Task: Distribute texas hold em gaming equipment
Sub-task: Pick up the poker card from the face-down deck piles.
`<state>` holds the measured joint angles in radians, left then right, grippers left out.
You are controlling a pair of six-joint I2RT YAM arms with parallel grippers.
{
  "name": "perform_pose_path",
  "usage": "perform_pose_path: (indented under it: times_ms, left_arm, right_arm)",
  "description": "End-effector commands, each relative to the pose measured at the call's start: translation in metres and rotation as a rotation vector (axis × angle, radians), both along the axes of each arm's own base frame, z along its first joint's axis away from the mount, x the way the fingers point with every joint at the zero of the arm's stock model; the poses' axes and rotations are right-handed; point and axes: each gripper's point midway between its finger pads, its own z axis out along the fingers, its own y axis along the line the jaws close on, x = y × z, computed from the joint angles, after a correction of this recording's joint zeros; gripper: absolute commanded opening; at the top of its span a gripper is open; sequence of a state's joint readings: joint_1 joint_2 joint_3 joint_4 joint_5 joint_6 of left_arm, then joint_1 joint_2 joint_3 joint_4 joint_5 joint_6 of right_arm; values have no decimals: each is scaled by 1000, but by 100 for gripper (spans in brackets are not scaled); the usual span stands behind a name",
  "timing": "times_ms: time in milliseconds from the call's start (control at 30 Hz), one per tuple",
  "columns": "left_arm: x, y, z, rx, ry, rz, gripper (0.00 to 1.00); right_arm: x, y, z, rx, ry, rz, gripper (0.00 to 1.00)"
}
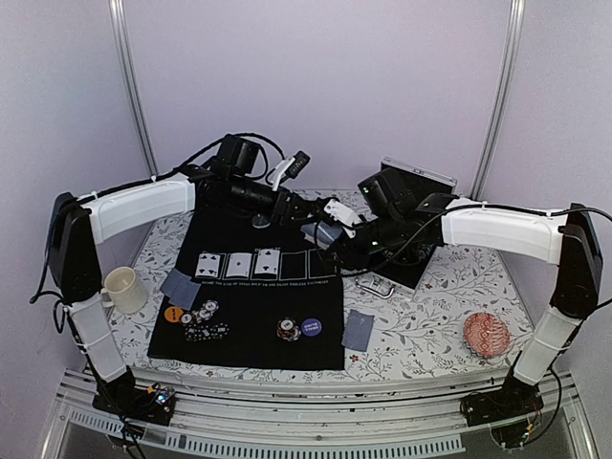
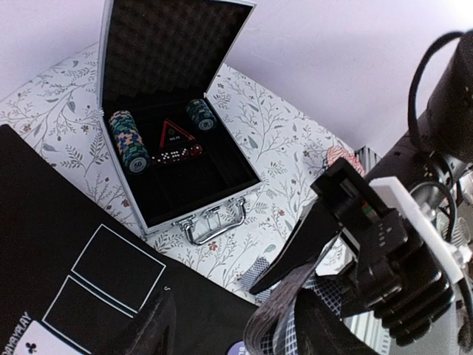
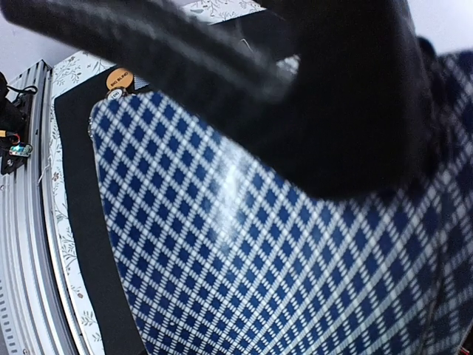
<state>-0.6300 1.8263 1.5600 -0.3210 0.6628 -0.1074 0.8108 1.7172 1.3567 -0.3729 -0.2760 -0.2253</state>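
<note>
My right gripper [image 1: 328, 233] is shut on a deck of blue-checked playing cards [image 1: 319, 232], held above the far right of the black mat [image 1: 249, 349]. The deck's back [image 3: 244, 244] fills the right wrist view under one dark finger [image 3: 332, 96]. My left gripper [image 1: 302, 216] stands open at the deck, whose edge [image 2: 284, 310] lies between its fingers [image 2: 148, 325]. Three face-up cards [image 1: 238, 265] lie in the mat's outlined boxes. Face-down cards lie at the left [image 1: 180, 287] and the right [image 1: 359, 330]. Chips [image 1: 206, 311], an orange button [image 1: 173, 314], more chips [image 1: 288, 329] and a purple button [image 1: 311, 327] sit near the front.
An open silver case [image 2: 214, 222] behind the right arm holds chip stacks [image 2: 129, 140]. A cream mug [image 1: 122, 290] stands left of the mat, and a red patterned disc [image 1: 486, 335] lies at the right. Two outlined boxes [image 1: 308, 264] on the mat hold no cards.
</note>
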Motion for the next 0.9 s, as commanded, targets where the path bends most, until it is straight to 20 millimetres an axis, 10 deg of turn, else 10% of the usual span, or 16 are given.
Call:
perform_pose_path:
  times_ms: [0, 400, 767, 867]
  left_arm:
    - [1, 4, -10, 84, -22, 19, 51]
    - [4, 15, 1, 120, -88, 53, 20]
    - [-5, 15, 15, 81, -93, 35, 17]
    - [-12, 12, 23, 45, -86, -2, 0]
  right_arm:
    - [4, 10, 15, 39, -28, 15, 37]
    - [4, 7, 15, 36, -32, 7, 37]
    - [3, 6, 15, 33, -35, 4, 37]
    - [3, 6, 16, 35, -36, 2, 37]
